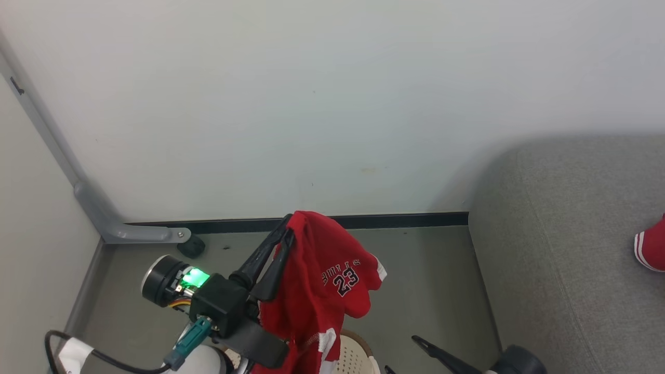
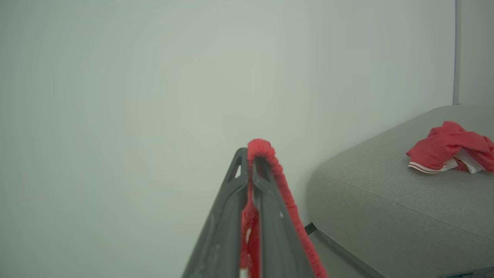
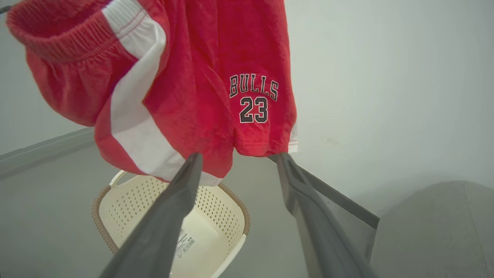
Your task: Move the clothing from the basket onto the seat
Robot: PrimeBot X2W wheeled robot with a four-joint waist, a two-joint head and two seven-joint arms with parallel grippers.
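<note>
Well left of the basket (image 3: pixel 127 197), a grey metal frame leg stands on the floor. Above the basket, red shorts (image 1: pixel 322 280) are clamped in the left gripper (image 1: pixel 287 224). Just right of the basket, the right gripper (image 3: pixel 239 157) is held spread and empty. Farther right, the seat (image 1: pixel 561 234) is occupied by another red garment (image 1: pixel 652 249).

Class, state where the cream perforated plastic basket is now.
In the right wrist view the basket stands on the floor beneath the red Bulls shorts, left of the grey sofa.
</note>
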